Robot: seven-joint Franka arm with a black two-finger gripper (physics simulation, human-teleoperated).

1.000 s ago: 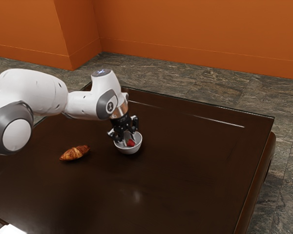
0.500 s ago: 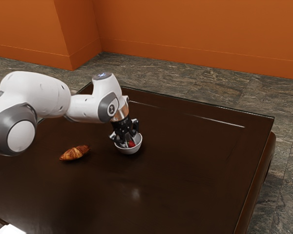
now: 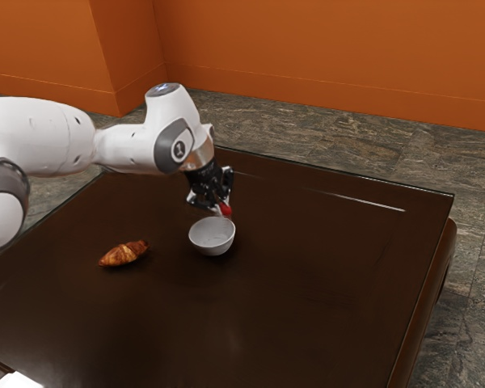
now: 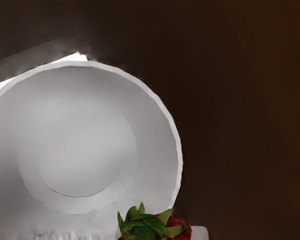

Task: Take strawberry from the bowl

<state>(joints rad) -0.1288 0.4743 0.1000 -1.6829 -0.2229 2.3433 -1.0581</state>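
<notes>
Exterior view, from near to far. A bright white patch (image 3: 16, 380) lies at the lower corner on the exterior view's left. Behind it extends the dark brown, glossy table (image 3: 307, 299), which bears faint reflections. On its top rests a golden-brown croissant (image 3: 124, 253), toward the exterior view's left. Slightly farther back, and toward the exterior view's right of the croissant, stands the white bowl (image 3: 212, 240), upright on the table.

Above the bowl, the black gripper (image 3: 221, 210) is tilted, its two fingers clamped on the red strawberry (image 3: 226, 211). The fruit is raised out of the bowl and held apart from the table. The white and grey arm (image 3: 129, 149) enters from the exterior view's left. Beyond the table lie the grey, veined floor (image 3: 339, 137) and the orange wall (image 3: 323, 48).

Wrist view. The strawberry's green leaves (image 4: 145, 225) and part of its red flesh overlap the bowl's rim, with a pale fingertip (image 4: 200, 233) beside the fruit. The bowl's smooth grey-white interior shows a round ring at its base.
</notes>
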